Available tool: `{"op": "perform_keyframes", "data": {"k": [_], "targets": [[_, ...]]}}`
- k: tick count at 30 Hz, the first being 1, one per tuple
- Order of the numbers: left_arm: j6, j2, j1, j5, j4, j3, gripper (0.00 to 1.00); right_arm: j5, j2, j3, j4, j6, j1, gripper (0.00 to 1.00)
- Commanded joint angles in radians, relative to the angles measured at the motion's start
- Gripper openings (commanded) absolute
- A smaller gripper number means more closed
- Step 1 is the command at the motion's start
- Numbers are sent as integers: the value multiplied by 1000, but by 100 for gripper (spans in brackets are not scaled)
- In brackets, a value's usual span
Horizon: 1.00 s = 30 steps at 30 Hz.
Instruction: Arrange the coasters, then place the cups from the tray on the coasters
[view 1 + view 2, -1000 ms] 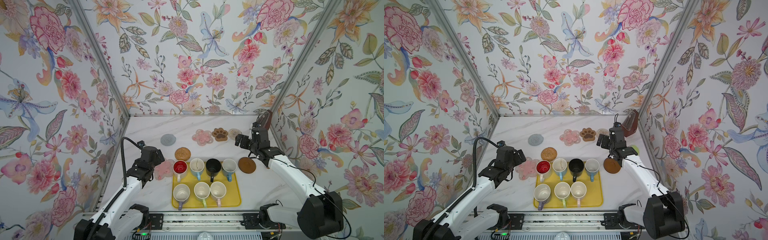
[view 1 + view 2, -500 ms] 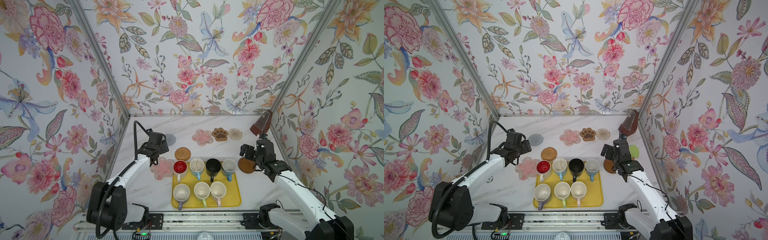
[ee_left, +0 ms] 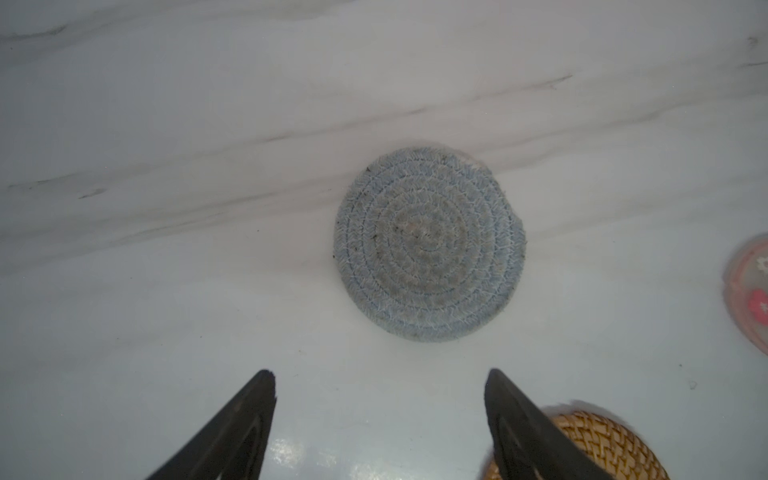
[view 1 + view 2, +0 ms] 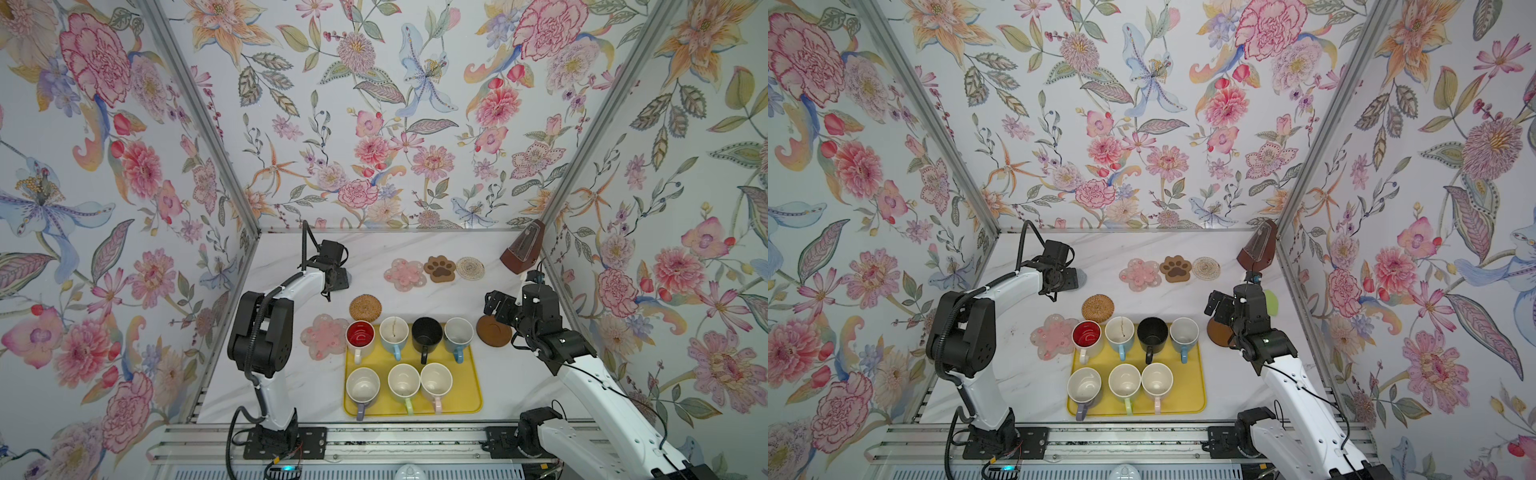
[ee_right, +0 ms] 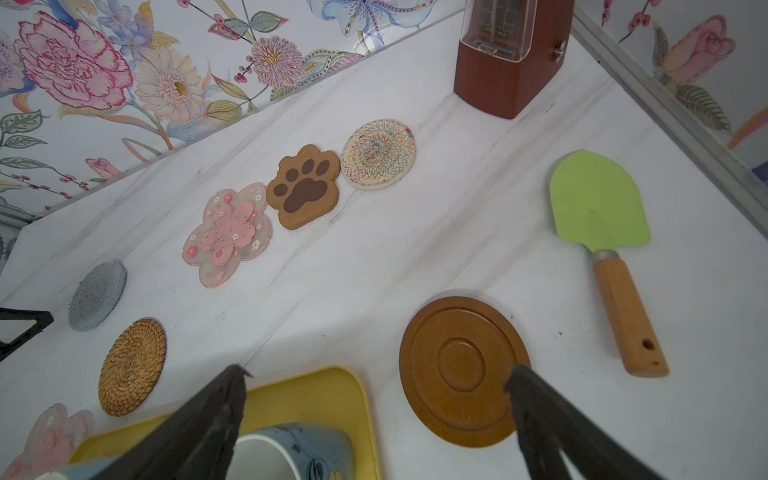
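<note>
- Left pincer [image 3: 379,374] has its jaws apart and holds nothing. The grey woven coaster [image 3: 430,245] lies flat on the table just ahead of its tips, not yet between them.
- A second ago this pincer was down by the pink flower coaster [image 4: 324,336], at 9 o'clock of the yellow tray [image 4: 471,386]. Now I have it up at 11 o'clock, over the grey one.
- Right pincer [image 5: 376,370] is wide open and empty. It was up by the beige woven coaster [image 4: 470,268] at 1 o'clock. It has come back to the wooden disc coaster [image 5: 461,370] at 2 o'clock.
- I think this means I am still sorting coasters. All seven cups [image 4: 404,380] sit on the tray, and no coaster has a cup on it.
- Left arm: the elbow stands high near the rail, the forearm reaches toward the back, and the wrist tips down at the table.
- Right arm: it stretches out low from its base with the pincer tilted down. In the wrist view, one finger shows over the tray's corner and the other over the disc's edge.
</note>
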Motion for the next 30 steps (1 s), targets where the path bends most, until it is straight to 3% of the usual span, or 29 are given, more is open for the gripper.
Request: {"op": "perform_keyframes", "data": {"k": [1, 19, 30], "targets": [[5, 48, 9, 34, -30, 60, 78, -19, -21, -28, -36, 17, -12, 99], [-24, 209, 9, 86, -48, 169, 66, -26, -35, -56, -47, 11, -38, 99], [-44, 226, 7, 128, -6, 132, 65, -28, -39, -53, -59, 6, -51, 99]]}}
